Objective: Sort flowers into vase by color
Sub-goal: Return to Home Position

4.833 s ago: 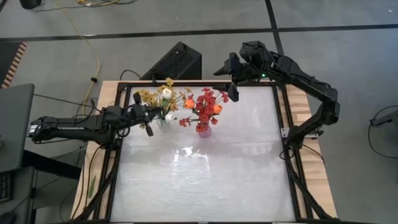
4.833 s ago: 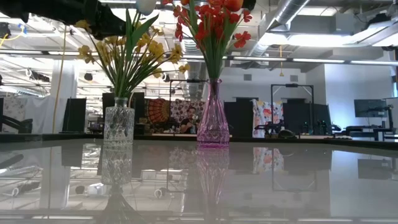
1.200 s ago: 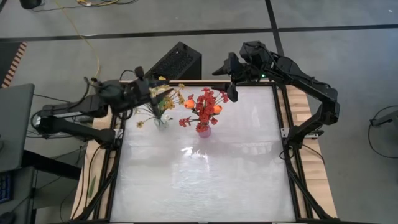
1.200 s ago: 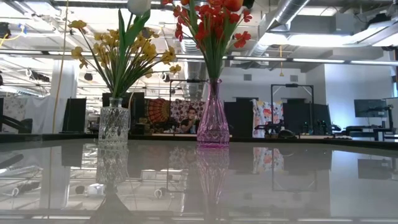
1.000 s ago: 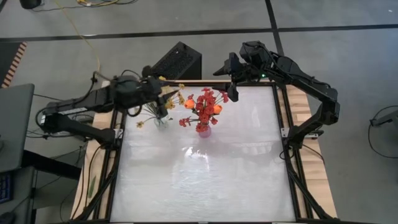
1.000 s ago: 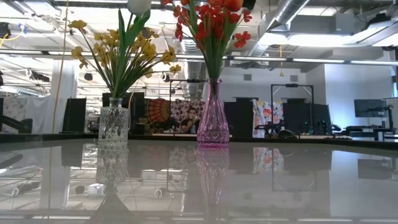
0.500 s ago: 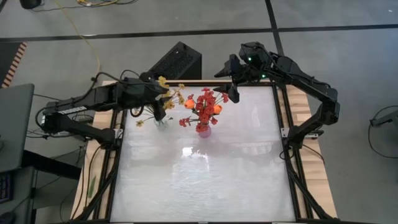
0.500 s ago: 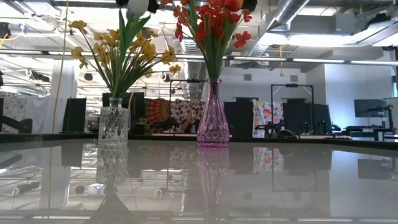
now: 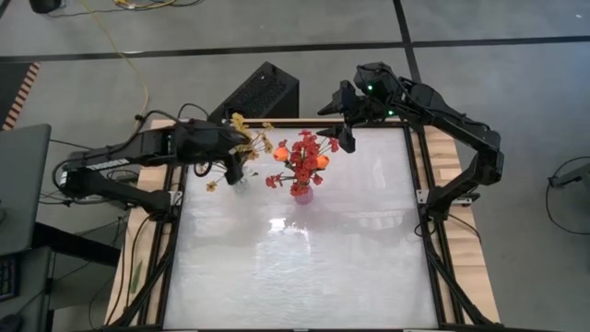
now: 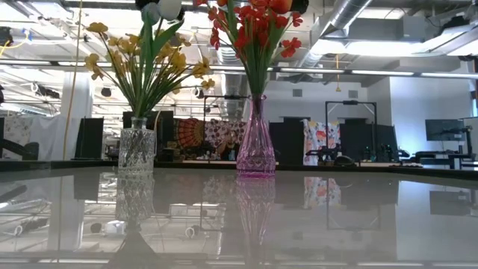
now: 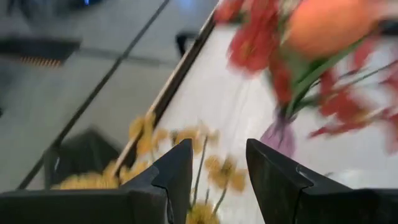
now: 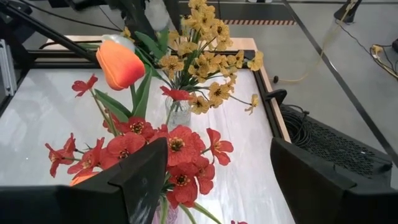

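A clear glass vase (image 10: 140,153) holds yellow sprays (image 10: 160,63) and a white bud (image 10: 169,8). A pink vase (image 10: 256,146) holds red flowers (image 9: 304,155) and an orange bloom (image 12: 121,63). Both vases stand upright, the clear one at the table's far left and the pink one at the far middle. My left gripper (image 9: 238,155) is open above the clear vase, at the flower tops. Its wrist view shows the yellow sprays (image 11: 214,168) below the left gripper (image 11: 217,177). My right gripper (image 9: 343,124) hovers open beyond the red flowers, by the far edge; its wrist view shows the right gripper (image 12: 211,180) wide apart. My left gripper is at the tops of the flowers in the clear vase. In the low view a dark finger (image 10: 143,4) shows right beside the white bud. I cannot tell whether it touches the bud or the sprays.
The glossy white table (image 9: 304,267) stretches bare toward the near edge, inside a dark frame (image 9: 419,184). A black box (image 9: 261,92) sits beyond the far left corner. Cables lie on the floor to the left.
My left gripper has stayed by the clear vase and come up among its flower tops. Its dark fingers now show beside the white bud in the low view. The yellow sprays have shifted a little.
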Tool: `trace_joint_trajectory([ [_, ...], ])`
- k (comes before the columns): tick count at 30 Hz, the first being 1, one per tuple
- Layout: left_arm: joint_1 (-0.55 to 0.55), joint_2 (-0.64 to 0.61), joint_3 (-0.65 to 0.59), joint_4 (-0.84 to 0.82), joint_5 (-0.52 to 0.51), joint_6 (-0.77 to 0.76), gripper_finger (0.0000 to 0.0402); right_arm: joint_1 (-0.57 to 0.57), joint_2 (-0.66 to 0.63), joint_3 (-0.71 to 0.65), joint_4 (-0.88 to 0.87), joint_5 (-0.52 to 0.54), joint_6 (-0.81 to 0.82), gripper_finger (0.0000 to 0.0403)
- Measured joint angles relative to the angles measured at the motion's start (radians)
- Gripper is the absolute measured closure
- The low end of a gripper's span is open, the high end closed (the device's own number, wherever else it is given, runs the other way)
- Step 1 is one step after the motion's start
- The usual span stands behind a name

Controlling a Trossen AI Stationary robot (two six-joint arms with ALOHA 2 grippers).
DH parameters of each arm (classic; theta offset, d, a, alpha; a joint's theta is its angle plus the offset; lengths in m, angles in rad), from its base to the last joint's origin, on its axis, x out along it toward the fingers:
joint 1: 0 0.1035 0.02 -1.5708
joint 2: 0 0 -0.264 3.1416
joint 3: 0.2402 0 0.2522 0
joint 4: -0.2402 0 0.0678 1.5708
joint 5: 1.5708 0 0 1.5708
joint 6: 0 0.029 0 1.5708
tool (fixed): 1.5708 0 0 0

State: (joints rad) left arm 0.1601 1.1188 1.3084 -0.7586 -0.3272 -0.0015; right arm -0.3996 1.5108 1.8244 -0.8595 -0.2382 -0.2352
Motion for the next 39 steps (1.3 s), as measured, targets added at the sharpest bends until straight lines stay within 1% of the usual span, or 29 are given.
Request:
trace_joint_trajectory([
  [3, -0.001, -0.041, 0.006, 0.084, 0.04, 0.061, 0.0263, 0.0, 0.0, 0.0, 0.0, 0.0, -0.001, 0.0092],
  [6, -0.001, -0.089, 0.006, 0.129, 0.043, 0.108, 0.0263, -0.002, 0.0, 0.0, 0.0, 0.0, -0.001, 0.0092],
  [12, 0.01, -0.197, -0.006, 0.148, -0.02, 0.17, 0.0263, -0.011, -0.005, 0.0, -0.001, -0.004, -0.015, 0.0092],
  [17, 0.059, -0.317, -0.125, 0.153, -0.001, 0.172, 0.0263, -0.057, -0.051, -0.001, -0.003, -0.049, 0.008, 0.0094],
  [20, 0.082, -0.403, -0.227, 0.186, 0.031, 0.162, 0.0263, -0.094, -0.112, -0.044, -0.008, -0.05, 0.041, 0.0104],
  [23, 0.094, -0.507, -0.337, 0.251, 0.075, 0.152, 0.0263, -0.133, -0.186, -0.139, -0.005, -0.05, 0.083, 0.0117],
  [26, 0.097, -0.617, -0.433, 0.29, 0.096, 0.119, 0.0263, -0.154, -0.274, -0.275, 0.034, -0.049, 0.153, 0.0128],
  [30, 0.097, -0.766, -0.541, 0.279, 0.081, 0.075, 0.0263, -0.157, -0.404, -0.505, 0.181, -0.05, 0.268, 0.0141],
  [33, 0.097, -0.876, -0.612, 0.279, 0.08, 0.035, 0.0263, -0.142, -0.484, -0.678, 0.327, -0.049, 0.353, 0.0156],
  [36, 0.097, -0.98, -0.68, 0.279, 0.089, -0.031, 0.0263, -0.129, -0.546, -0.822, 0.446, -0.045, 0.426, 0.0178],
  [39, 0.097, -1.07, -0.747, 0.272, 0.121, -0.089, 0.0263, -0.115, -0.587, -0.939, 0.53, -0.022, 0.476, 0.0208],
])
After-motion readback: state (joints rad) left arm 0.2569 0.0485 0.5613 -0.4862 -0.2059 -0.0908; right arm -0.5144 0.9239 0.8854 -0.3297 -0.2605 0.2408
